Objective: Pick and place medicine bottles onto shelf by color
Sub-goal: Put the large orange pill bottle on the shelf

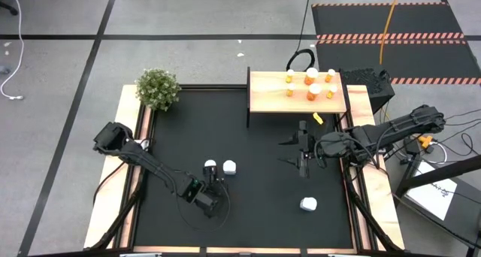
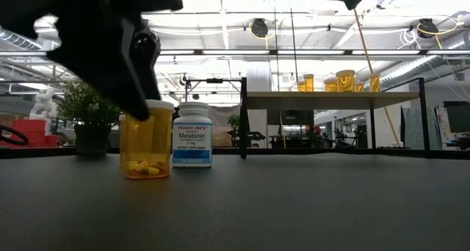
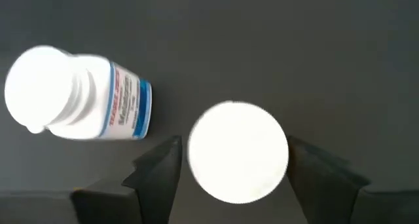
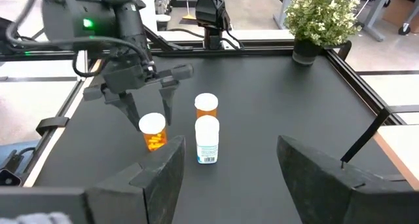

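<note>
Fingers of the left gripper stand apart on either side of a white cap in the left wrist view, with a narrow gap showing on each side, so nothing is clamped. A white bottle with a blue label stands just beside that cap on the black mat.

High view: the left gripper hangs over the near-left part of the black mat, directly at one white cap, with a second cap just beside it. The right gripper hovers mid-mat, jaws spread and empty, near the shelf. Orange bottles stand in a cluster on the right half of the shelf. One white bottle sits alone on the mat, toward the near right. A green potted plant occupies the far-left corner.

Low view: an orange bottle with pills at its bottom stands on the mat with the left gripper's dark fingers reaching down beside it, and the white labelled bottle is just beside it. Orange bottles show on the raised shelf behind.

Right wrist view: the left gripper straddles the orange bottle; the white bottle and another orange bottle stand close by. The right gripper's own fingers are wide apart, holding nothing.
</note>
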